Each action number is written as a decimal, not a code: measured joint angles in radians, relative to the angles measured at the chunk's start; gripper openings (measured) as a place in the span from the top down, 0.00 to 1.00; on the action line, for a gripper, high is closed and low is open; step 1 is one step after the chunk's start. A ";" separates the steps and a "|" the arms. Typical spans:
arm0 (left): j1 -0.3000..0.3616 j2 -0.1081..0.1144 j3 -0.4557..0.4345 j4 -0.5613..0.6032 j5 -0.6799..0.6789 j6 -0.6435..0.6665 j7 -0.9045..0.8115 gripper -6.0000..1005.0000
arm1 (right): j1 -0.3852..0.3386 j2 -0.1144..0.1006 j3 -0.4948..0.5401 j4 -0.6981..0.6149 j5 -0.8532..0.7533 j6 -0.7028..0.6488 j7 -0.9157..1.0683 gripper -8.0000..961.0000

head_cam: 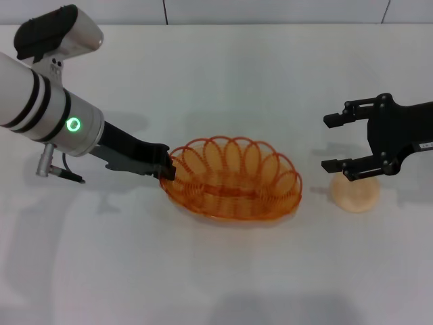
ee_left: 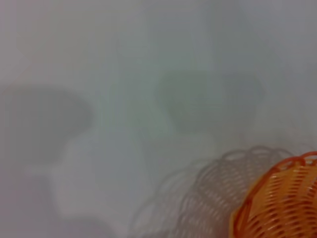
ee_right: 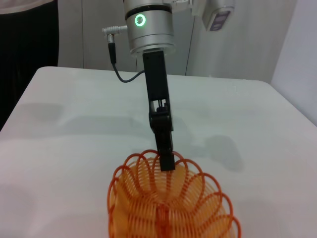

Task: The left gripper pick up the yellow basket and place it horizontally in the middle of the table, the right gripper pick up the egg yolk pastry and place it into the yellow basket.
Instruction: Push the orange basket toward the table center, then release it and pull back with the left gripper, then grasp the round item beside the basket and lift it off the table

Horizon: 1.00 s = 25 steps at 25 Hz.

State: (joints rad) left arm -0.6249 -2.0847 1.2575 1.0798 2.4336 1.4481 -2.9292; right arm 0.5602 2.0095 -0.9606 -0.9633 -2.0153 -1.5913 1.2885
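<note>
The yellow basket (head_cam: pixel 233 179) lies lengthwise across the middle of the white table (head_cam: pixel 223 74). My left gripper (head_cam: pixel 168 169) is at its left end, shut on the looped rim. The right wrist view shows this gripper (ee_right: pixel 167 161) pinching the far rim of the basket (ee_right: pixel 168 203). A part of the basket (ee_left: pixel 282 203) and its shadow show in the left wrist view. The egg yolk pastry (head_cam: pixel 355 195) sits on the table to the right of the basket. My right gripper (head_cam: pixel 327 143) is open and empty, hovering just above and behind the pastry, its lower finger over the pastry's top edge.
The table's far edge (head_cam: pixel 216 24) meets a grey wall at the back. Bare white tabletop surrounds the basket, in front and behind.
</note>
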 joint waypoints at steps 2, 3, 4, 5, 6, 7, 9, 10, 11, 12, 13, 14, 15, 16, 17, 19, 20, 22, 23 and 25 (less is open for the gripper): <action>0.000 0.000 0.007 0.000 -0.001 0.000 -0.007 0.92 | 0.000 0.000 0.000 0.000 -0.001 0.000 0.000 0.27; 0.000 0.000 0.008 0.003 -0.001 0.000 -0.011 0.92 | 0.000 0.000 0.000 0.000 -0.001 0.000 0.000 0.27; 0.002 0.000 0.006 0.005 -0.003 0.000 -0.013 0.92 | 0.000 0.000 0.000 0.000 -0.001 0.001 0.000 0.27; 0.004 0.000 0.003 0.007 -0.008 -0.002 -0.016 0.92 | 0.000 0.000 0.000 0.001 -0.002 0.001 0.000 0.27; 0.005 0.001 0.001 0.009 -0.017 -0.003 -0.017 0.92 | 0.000 0.000 0.000 0.001 -0.002 0.001 0.000 0.27; 0.006 0.002 -0.002 0.009 -0.029 -0.004 -0.018 0.91 | -0.001 0.000 0.000 0.001 -0.002 0.001 0.000 0.27; 0.006 0.004 -0.004 0.009 -0.040 -0.004 -0.018 0.80 | -0.005 0.000 0.000 0.001 -0.003 0.001 0.000 0.27; 0.006 0.005 -0.004 0.009 -0.041 -0.003 -0.018 0.75 | -0.008 0.000 0.000 0.001 -0.003 0.001 0.000 0.27; 0.006 0.006 -0.004 0.010 -0.041 -0.001 -0.018 0.70 | -0.010 0.000 0.000 -0.001 -0.003 0.001 0.000 0.27; 0.006 0.006 -0.004 0.011 -0.040 0.003 -0.018 0.66 | -0.011 0.000 0.000 -0.003 -0.003 0.002 0.000 0.27; 0.005 0.007 -0.004 0.014 -0.032 0.008 -0.017 0.61 | -0.012 0.000 0.000 -0.004 -0.002 0.002 0.001 0.27; 0.004 0.007 -0.004 0.021 -0.017 0.014 -0.016 0.56 | -0.012 -0.001 0.000 -0.005 -0.001 0.002 0.002 0.27; 0.003 0.007 -0.005 0.031 0.005 0.021 -0.016 0.52 | -0.012 -0.001 0.000 -0.005 -0.001 0.002 0.002 0.27; 0.003 0.008 -0.007 0.042 0.026 0.030 -0.016 0.49 | -0.013 -0.001 0.000 -0.005 -0.001 0.003 0.006 0.27; 0.003 0.008 -0.012 0.056 0.046 0.038 -0.015 0.47 | -0.013 -0.001 0.000 -0.005 -0.001 0.004 0.007 0.27; 0.008 0.009 -0.029 0.100 0.099 0.059 -0.009 0.41 | -0.015 -0.002 0.001 -0.005 -0.001 0.006 0.010 0.27; 0.016 0.010 -0.044 0.133 0.125 0.068 -0.001 0.39 | -0.017 -0.002 0.000 -0.006 -0.001 0.007 0.012 0.27; 0.034 0.013 -0.069 0.190 0.164 0.077 0.024 0.39 | -0.022 -0.002 0.001 -0.006 -0.001 0.011 0.018 0.27; 0.044 0.015 -0.089 0.218 0.172 0.078 0.056 0.39 | -0.023 -0.002 0.001 -0.006 0.000 0.017 0.024 0.27; 0.064 0.015 -0.131 0.264 0.166 0.079 0.128 0.38 | -0.023 -0.003 0.002 -0.006 -0.001 0.028 0.038 0.27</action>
State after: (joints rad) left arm -0.5606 -2.0697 1.1268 1.3435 2.5996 1.5268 -2.8009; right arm 0.5367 2.0062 -0.9588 -0.9694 -2.0161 -1.5636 1.3268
